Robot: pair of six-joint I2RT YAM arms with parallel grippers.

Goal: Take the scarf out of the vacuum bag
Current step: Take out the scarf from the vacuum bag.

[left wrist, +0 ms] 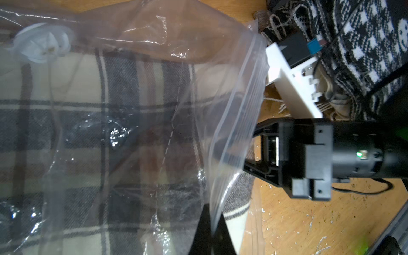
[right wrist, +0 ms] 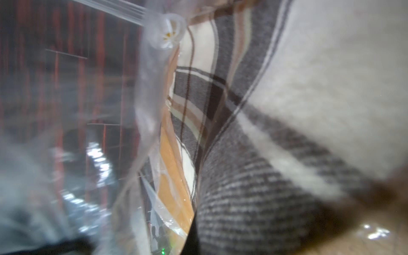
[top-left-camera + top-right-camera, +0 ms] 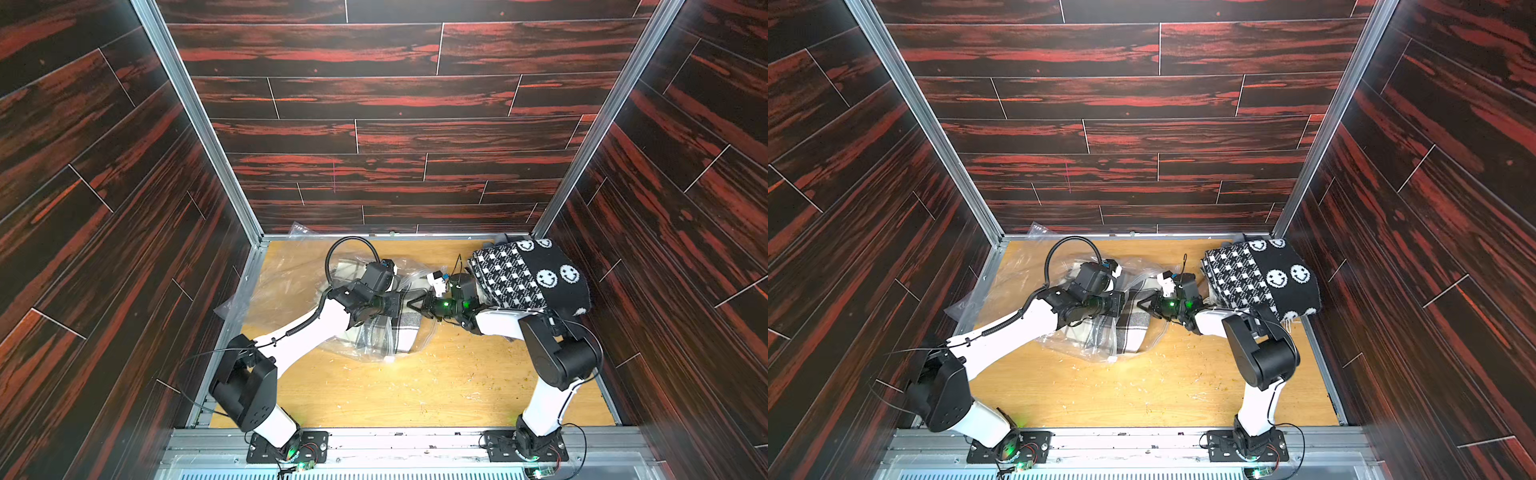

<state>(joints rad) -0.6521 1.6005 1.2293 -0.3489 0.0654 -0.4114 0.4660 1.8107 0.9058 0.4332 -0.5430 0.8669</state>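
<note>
We are seeing the big vacuum bag (image 3: 291, 282) lying on the table (image 3: 415, 395); it looks thin and slippery. The scarf (image 3: 409, 328) is sitting inside, probably soft and light, and poking out. Our right gripper (image 3: 415, 306) is pinching that loose edge, a good spot. Our left gripper (image 1: 212, 234) is clamping the bag's lip.

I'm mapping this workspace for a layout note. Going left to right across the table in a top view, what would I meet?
vacuum bag → plaid scarf → smiley-patterned knit
</note>
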